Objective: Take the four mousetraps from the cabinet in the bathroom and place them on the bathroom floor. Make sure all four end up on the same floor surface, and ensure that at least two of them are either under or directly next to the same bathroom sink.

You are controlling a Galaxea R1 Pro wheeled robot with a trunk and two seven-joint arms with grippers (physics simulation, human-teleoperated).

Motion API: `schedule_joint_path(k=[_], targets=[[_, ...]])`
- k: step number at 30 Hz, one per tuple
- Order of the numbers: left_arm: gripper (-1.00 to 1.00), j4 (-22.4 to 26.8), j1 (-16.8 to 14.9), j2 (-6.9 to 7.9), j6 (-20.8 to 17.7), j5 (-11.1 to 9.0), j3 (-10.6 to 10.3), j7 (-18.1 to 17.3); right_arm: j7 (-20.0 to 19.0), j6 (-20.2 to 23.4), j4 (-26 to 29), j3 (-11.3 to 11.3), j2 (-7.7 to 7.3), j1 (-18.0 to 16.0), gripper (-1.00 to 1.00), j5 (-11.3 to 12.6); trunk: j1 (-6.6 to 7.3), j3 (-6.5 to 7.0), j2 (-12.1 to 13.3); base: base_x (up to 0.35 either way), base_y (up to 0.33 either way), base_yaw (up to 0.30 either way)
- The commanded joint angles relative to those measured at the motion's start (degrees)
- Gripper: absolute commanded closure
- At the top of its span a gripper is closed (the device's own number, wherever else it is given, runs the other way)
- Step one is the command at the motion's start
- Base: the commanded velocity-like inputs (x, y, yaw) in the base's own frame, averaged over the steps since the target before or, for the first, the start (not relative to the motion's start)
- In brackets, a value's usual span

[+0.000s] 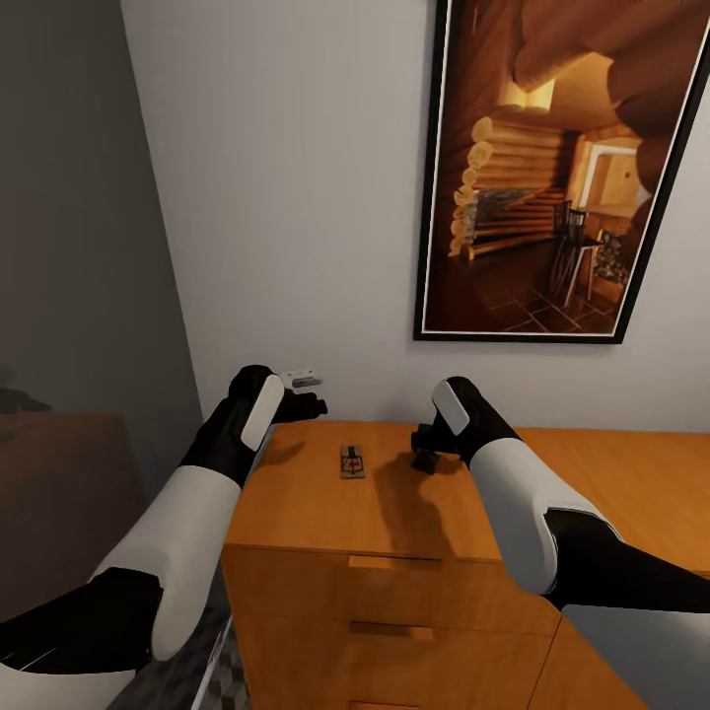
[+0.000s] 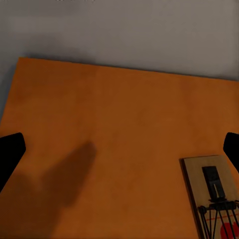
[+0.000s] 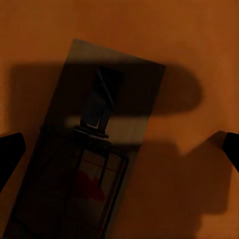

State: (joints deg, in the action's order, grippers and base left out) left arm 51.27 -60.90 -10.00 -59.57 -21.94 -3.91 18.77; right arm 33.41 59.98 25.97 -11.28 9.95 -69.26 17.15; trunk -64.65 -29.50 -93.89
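The orange-brown cabinet (image 1: 296, 503) stands against the white wall, and two small mousetraps lie flat on its top. My left gripper (image 1: 304, 402) hovers above the top's back left corner, to the left of both traps. In the left wrist view it (image 2: 119, 152) is open, with a mousetrap (image 2: 214, 199) off to one side. My right gripper (image 1: 426, 457) hangs low over the right-hand trap. The right wrist view shows it (image 3: 119, 149) open over a shadowed mousetrap (image 3: 84, 159).
A large framed picture of a log interior (image 1: 562, 168) hangs on the wall above the cabinet. A small grey-white fitting (image 1: 300, 376) sits on the wall by my left gripper. Drawer fronts with bar handles (image 1: 380, 562) face me. A dark grey wall (image 1: 79, 247) stands to the left.
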Motion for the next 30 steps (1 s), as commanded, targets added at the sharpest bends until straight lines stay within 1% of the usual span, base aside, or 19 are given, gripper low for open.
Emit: schedule_joint_path(k=[1,6,16,23,24,30], targets=[[-1.00,0.05,-0.06,0.01,-0.16,-0.56,-0.05,0.56,0.57,0.02,-1.82,-0.35,0.05,0.00,-1.00,1.64,-0.01,-0.08,-0.02,0.000,0.000,0.000],[-1.00,0.05,-0.06,0.05,-0.18,-0.56,-0.05,0.56,0.53,0.02,-1.87,-0.47,0.05,0.00,-1.00,1.70,-0.01,-0.08,-0.02,0.000,0.000,0.000],[-1.00,0.05,-0.05,0.06,-0.19,-0.60,-0.05,0.56,0.52,0.02,-1.96,-2.47,0.05,0.00,-1.00,1.74,-0.01,-0.08,-0.02,0.000,0.000,0.000],[-1.00,0.05,-0.07,0.05,-0.19,-0.57,-0.05,0.56,0.52,0.02,-1.97,-2.99,0.05,0.00,-1.00,1.74,-0.01,-0.08,-0.02,0.000,0.000,0.000],[-1.00,0.05,-0.06,0.05,-0.19,-0.57,-0.05,0.56,0.54,0.02,-1.97,-3.02,0.05,0.00,1.00,1.74,-0.01,-0.08,-0.02,0.000,0.000,0.000],[-1.00,0.05,-0.03,0.02,-0.18,-0.56,-0.05,0.56,0.59,0.02,-2.10,-3.11,0.05,0.00,1.00,1.74,-0.01,-0.08,-0.02,0.000,0.000,0.000]])
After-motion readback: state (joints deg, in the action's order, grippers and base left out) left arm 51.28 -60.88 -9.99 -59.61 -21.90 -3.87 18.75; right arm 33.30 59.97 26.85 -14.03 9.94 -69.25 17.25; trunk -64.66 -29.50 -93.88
